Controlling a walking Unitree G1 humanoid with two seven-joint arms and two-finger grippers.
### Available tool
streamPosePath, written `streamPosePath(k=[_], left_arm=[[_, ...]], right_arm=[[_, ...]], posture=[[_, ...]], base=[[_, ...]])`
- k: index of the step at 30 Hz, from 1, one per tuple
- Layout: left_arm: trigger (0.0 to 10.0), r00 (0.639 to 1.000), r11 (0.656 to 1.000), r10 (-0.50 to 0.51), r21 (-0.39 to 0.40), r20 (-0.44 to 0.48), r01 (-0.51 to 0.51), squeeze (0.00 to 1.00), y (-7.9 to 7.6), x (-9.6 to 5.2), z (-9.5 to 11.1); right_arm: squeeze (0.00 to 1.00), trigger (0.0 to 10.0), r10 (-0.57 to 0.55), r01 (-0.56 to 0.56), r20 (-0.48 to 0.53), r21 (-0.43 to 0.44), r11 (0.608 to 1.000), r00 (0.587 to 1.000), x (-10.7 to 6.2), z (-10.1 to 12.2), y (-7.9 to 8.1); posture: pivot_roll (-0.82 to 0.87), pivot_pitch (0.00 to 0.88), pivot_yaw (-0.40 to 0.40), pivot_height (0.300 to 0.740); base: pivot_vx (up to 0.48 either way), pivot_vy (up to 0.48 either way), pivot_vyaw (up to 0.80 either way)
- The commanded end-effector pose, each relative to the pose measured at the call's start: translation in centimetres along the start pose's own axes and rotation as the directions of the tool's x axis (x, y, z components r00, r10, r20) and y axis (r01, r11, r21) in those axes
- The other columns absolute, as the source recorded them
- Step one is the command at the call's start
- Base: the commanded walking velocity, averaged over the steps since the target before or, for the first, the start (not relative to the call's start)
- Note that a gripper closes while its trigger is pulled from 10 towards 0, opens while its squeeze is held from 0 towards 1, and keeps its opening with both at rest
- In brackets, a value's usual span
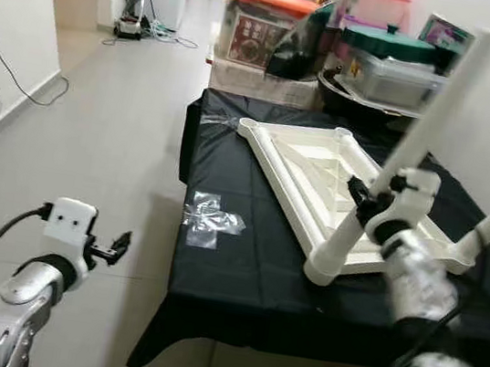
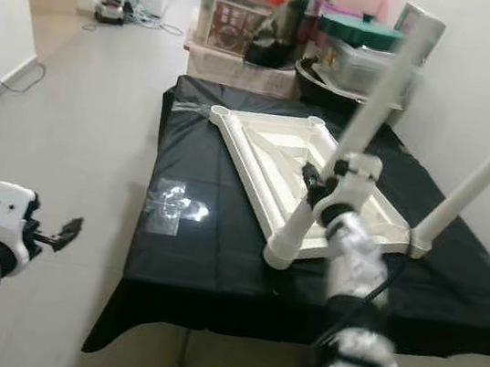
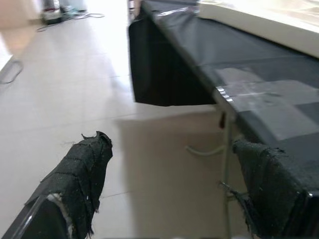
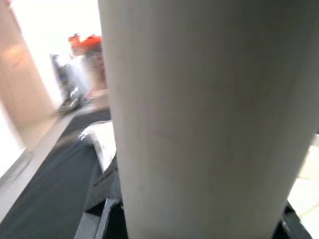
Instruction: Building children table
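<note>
Two white plastic table legs stand in the upturned white tabletop at centre frame; our right gripper is clamped on the nearer leg, our left gripper, lower left, gapes apart.

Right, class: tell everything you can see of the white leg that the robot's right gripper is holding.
The white leg is a plain round tube, plastic by its look, matt and unmarked. It leans, its foot end high toward the wall. Its lower end sits at the near corner of the upturned white tabletop on the black-covered table. The right gripper is shut around its lower half.
</note>
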State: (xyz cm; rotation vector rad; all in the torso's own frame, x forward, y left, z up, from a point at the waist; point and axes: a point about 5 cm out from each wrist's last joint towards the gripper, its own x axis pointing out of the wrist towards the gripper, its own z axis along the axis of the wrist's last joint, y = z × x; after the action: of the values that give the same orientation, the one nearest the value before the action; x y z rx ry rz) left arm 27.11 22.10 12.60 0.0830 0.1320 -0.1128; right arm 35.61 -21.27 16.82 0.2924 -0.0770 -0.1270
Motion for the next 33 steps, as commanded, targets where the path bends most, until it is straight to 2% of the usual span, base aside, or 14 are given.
streamPosePath(k=[1,4,9,11,12,13,16,17,18,20,24,25,28,33], left_arm=[[10.0,1.000,1.000,-0.012,0.004,0.000,0.012,0.00,-0.4,-0.1,-0.1],[10.0,1.000,1.000,-0.009,0.007,-0.002,0.009,0.00,0.0,-0.1,0.0],[10.0,1.000,1.000,-0.009,0.010,0.001,0.009,0.00,0.0,0.2,0.2],[10.0,1.000,1.000,-0.012,0.009,0.006,0.012,0.00,-0.1,0.4,0.4],[10.0,1.000,1.000,-0.012,0.009,0.006,0.012,0.00,-0.1,0.4,0.4],[10.0,1.000,1.000,-0.013,0.007,0.007,0.013,0.00,-0.2,0.4,0.4],[10.0,1.000,1.000,-0.014,0.006,0.006,0.014,0.00,-0.3,0.4,0.4],[10.0,1.000,1.000,-0.012,0.002,0.005,0.012,0.00,-0.3,0.3,0.3],[10.0,1.000,1.000,-0.012,0.002,0.005,0.012,0.00,-0.3,0.3,0.3],[10.0,1.000,1.000,-0.010,-0.001,0.003,0.010,0.00,-0.2,0.2,0.2],[10.0,1.000,1.000,-0.004,-0.004,0.003,0.004,0.00,-0.2,0.1,0.1],[10.0,1.000,1.000,-0.004,-0.004,0.003,0.004,0.00,-0.2,0.1,0.1],[10.0,1.000,1.000,-0.002,-0.009,0.005,0.002,0.00,-0.3,0.1,0.1],[10.0,1.000,1.000,0.001,-0.012,0.003,-0.001,0.00,-0.3,-0.1,0.0]], right_arm=[[0.00,0.0,-0.083,0.082,-0.079,-0.017,0.996,0.993,-1.5,-2.5,-0.5],[0.00,0.0,-0.179,0.175,-0.042,-0.083,0.981,0.983,-4.1,-3.6,0.8],[0.00,0.0,-0.190,0.184,-0.042,-0.112,0.976,0.981,-3.8,-3.6,2.2],[0.00,0.0,-0.054,0.049,-0.076,-0.064,0.997,0.996,-2.8,-3.4,4.4],[0.00,0.0,-0.054,0.049,-0.076,-0.064,0.997,0.996,-2.8,-3.4,4.4],[0.00,0.0,0.049,-0.055,-0.118,-0.046,0.997,0.992,-2.6,-3.6,5.5],[0.00,0.0,0.153,-0.157,-0.140,-0.022,0.987,0.978,-2.4,-3.3,6.2],[0.00,0.0,0.270,-0.275,-0.136,-0.021,0.961,0.953,-2.1,-2.7,6.3],[0.00,0.0,0.270,-0.275,-0.136,-0.021,0.961,0.953,-2.1,-2.7,6.3],[0.00,0.0,0.387,-0.393,-0.128,-0.025,0.919,0.913,-1.8,-2.0,6.3],[0.00,0.0,0.621,-0.632,-0.127,-0.099,0.768,0.774,-0.7,0.8,6.4],[0.00,0.0,0.621,-0.632,-0.127,-0.099,0.768,0.774,-0.7,0.8,6.4],[0.00,0.0,0.697,-0.714,-0.156,-0.172,0.679,0.700,0.3,2.6,6.0],[0.00,0.0,0.750,-0.760,-0.138,-0.198,0.619,0.647,1.3,5.6,5.8]], posture=[[0.09,0.000,-0.115,0.740],[0.09,0.000,-0.110,0.740],[0.08,0.000,-0.100,0.740],[0.09,0.000,-0.104,0.740],[0.09,0.000,-0.104,0.740],[0.09,0.000,-0.106,0.740],[0.09,0.000,-0.118,0.740],[0.09,0.000,-0.123,0.740],[0.09,0.000,-0.123,0.740],[0.09,0.000,-0.123,0.740],[0.09,0.000,-0.137,0.740],[0.09,0.000,-0.137,0.740],[0.10,0.000,-0.144,0.740],[0.10,0.000,-0.144,0.740]], base=[[0.000,0.000,0.00],[0.000,0.000,0.00],[0.000,0.000,0.00],[0.000,0.000,0.00],[0.000,0.000,0.00],[0.000,0.000,0.00],[0.000,0.000,0.00],[0.000,0.000,0.00],[0.000,0.000,0.00],[0.000,0.000,0.00],[0.000,0.000,0.00],[0.000,0.000,0.00],[0.000,0.000,0.00],[0.000,0.000,0.00]])
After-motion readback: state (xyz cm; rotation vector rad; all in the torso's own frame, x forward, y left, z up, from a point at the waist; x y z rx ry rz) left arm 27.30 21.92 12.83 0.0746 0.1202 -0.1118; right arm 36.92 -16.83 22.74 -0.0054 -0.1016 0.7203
